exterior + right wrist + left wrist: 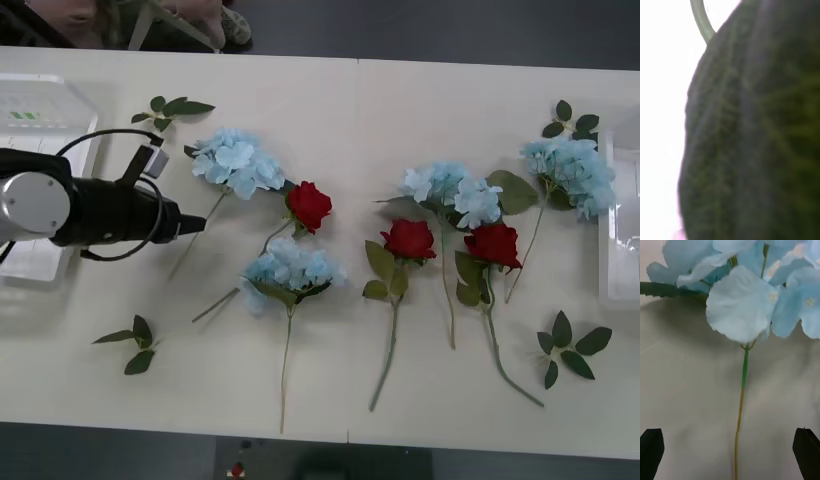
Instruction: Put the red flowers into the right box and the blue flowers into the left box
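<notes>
no readable text, labels, numbers or signs anywhere

Long white table (330, 90) carrying 4 pale-blue fabric hydrangeas (238, 160), 3 deep-red fabric roses (309, 205), loose green leaf sprigs (572, 348) and 2 white plastic trays (40, 110).

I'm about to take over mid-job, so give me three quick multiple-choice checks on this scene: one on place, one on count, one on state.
1. The left gripper is:
A. beside the leftmost blue flower's stem
B. over the right box
C. above a rose

2. Red flowers on the table:
A. one
B. three
C. five

3. Left jaws:
A. shut on a stem
B. open
C. holding a leaf

Key: 1 A, the front view shows it beside that stem; 2 B, three red blooms lie there; 3 B, fingertips sit apart astride the stem.
</notes>
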`<state>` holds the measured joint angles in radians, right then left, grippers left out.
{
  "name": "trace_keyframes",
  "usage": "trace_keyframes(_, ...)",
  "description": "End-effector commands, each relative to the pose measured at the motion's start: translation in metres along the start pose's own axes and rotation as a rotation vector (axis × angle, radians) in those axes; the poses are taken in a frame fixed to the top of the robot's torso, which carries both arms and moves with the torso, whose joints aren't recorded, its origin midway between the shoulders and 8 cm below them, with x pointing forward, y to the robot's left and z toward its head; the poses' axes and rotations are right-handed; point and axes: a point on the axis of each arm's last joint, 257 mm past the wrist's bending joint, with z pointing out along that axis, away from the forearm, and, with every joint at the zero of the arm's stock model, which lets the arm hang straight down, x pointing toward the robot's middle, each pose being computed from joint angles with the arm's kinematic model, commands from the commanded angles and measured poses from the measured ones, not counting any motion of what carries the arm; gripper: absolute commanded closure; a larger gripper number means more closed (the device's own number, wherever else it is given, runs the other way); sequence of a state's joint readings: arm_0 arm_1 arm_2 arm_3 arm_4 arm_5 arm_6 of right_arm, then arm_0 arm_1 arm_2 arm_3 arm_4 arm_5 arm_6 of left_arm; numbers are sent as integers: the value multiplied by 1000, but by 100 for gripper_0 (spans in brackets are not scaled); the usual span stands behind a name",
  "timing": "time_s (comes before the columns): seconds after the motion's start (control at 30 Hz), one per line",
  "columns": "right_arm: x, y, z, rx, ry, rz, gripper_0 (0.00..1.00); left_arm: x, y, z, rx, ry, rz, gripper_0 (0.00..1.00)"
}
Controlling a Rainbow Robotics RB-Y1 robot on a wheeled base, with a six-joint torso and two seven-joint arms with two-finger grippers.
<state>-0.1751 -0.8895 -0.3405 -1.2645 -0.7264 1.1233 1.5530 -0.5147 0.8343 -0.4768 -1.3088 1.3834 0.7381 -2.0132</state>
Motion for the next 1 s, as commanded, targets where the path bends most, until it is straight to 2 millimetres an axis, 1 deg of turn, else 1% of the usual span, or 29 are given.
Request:
trace_keyframes(0.03, -19, -1, -2, 41, -15, -96, 100, -30, 9, 7, -37, -15, 77, 0)
trace_keyframes(0.07, -19, -1, -1, 47, -14, -109, 97, -33, 13, 9, -49, -6, 91, 0)
trace_keyframes(0.1, -18, -1, 0, 51, -11, -115, 78, -37, 13, 13, -54, 2, 103, 0)
trace_keyframes(0.13, -19, 1, -1, 46, -13, -117, 56, -39, 13, 16, -58, 9, 110, 0)
trace_keyframes(0.17, -20, 3, -1, 43, -16, -121, 29, -43, 14, 19, -62, 16, 118, 0)
trace_keyframes(0.2, -21, 4, -1, 39, -17, -124, 15, -43, 13, 23, -64, 25, 125, 0)
trace_keyframes(0.27, -22, 7, -2, 32, -21, -128, 0, -45, 12, 29, -69, 42, 140, 0)
trace_keyframes(0.37, -28, 16, -10, 11, -29, -135, 0, -44, 8, 40, -75, 68, 169, 0)
trace_keyframes(0.4, -31, 18, -15, -1, -29, -127, 0, -44, 7, 43, -77, 69, 175, 2)
trace_keyframes(0.43, -33, 25, -22, -27, -28, -117, 0, -45, 5, 47, -77, 70, 180, 6)
trace_keyframes(0.5, -36, 34, -33, -65, -21, -99, 0, -43, 3, 52, -80, 75, 186, 9)
trace_keyframes(0.57, -40, 51, -48, -121, -18, -85, 0, -40, 1, 57, -82, 79, 194, 14)
trace_keyframes(0.63, -40, 71, -61, -185, -16, -67, 0, -39, -3, 61, -80, 84, 204, 30)
trace_keyframes(0.67, -40, 76, -64, -203, -16, -60, 0, -41, -4, 61, -80, 83, 208, 37)
trace_keyframes(0.7, -39, 89, -68, -240, -11, -44, 0, -40, -3, 61, -82, 84, 210, 47)
trace_keyframes(0.8, -36, 118, -74, -317, -2, -16, 0, -38, -4, 62, -83, 90, 226, 66)
trace_keyframes(0.83, -35, 129, -74, -341, 0, -8, 0, -37, -4, 63, -83, 95, 232, 71)
trace_keyframes(0.87, -35, 135, -74, -353, 1, -5, 0, -36, -3, 63, -85, 98, 237, 76)
trace_keyframes(0.9, -34, 147, -72, -374, 3, 1, 0, -34, -4, 64, -84, 102, 242, 87)
trace_keyframes(0.93, -31, 157, -69, -390, 7, 3, 0, -33, -4, 64, -86, 106, 246, 95)
trace_keyframes(0.97, -29, 169, -66, -405, 10, 6, 0, -32, -4, 64, -88, 108, 252, 100)
trace_keyframes(1.0, -29, 178, -64, -412, 7, 2, 0, -32, -3, 64, -89, 109, 255, 100)
